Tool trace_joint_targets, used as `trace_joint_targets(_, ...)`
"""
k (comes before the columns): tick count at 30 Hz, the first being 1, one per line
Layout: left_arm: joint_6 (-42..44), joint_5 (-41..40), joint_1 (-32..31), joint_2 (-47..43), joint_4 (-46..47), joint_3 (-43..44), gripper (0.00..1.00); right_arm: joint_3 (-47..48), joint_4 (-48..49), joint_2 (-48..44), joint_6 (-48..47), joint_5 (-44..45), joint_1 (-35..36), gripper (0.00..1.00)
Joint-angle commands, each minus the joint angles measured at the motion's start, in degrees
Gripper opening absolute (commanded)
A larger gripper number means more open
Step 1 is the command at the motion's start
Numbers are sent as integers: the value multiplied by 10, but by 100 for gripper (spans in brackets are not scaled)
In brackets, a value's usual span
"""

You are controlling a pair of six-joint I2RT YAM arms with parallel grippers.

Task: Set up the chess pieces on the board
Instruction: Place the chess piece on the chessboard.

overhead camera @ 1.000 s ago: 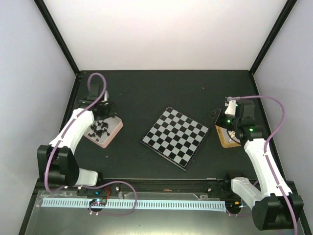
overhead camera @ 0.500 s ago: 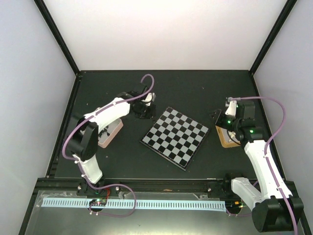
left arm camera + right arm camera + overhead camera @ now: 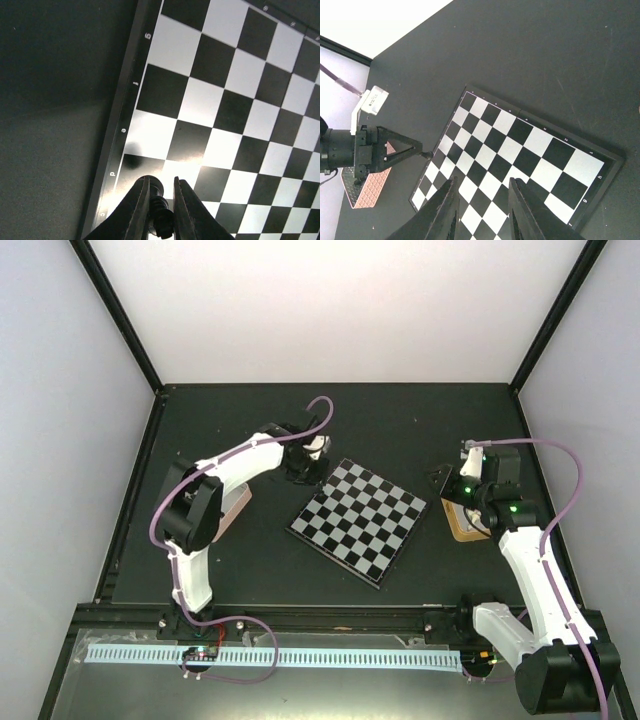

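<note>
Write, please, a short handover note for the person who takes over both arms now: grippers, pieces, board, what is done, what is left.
The left gripper is shut on one black chess piece, held over the edge squares of the board.
The right gripper is open and empty, right of the board near the tan tin.
The pink tin lies left of the board, mostly hidden by the left arm.
Done: one piece picked up; none stands on the board.
Left: set this piece down, then place all the others.
</note>
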Motion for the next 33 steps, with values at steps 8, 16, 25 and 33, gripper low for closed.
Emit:
trace_joint_targets(8,14,-15,-8,30,-24,14,15,-6,10,-5,-4,12,3,29)
trace_joint_targets(16,21,6,-8,27,17,-13,21,-7,12,-3,-3,13,3,29)
trace_joint_targets(25,21,0,-8,17,10,-20,32,-9,12,-4,-4,15,2,30)
trace_joint_targets(33,18,-19,-12,19,-12,-20,22,-12,12,-6,-6,16,2,30)
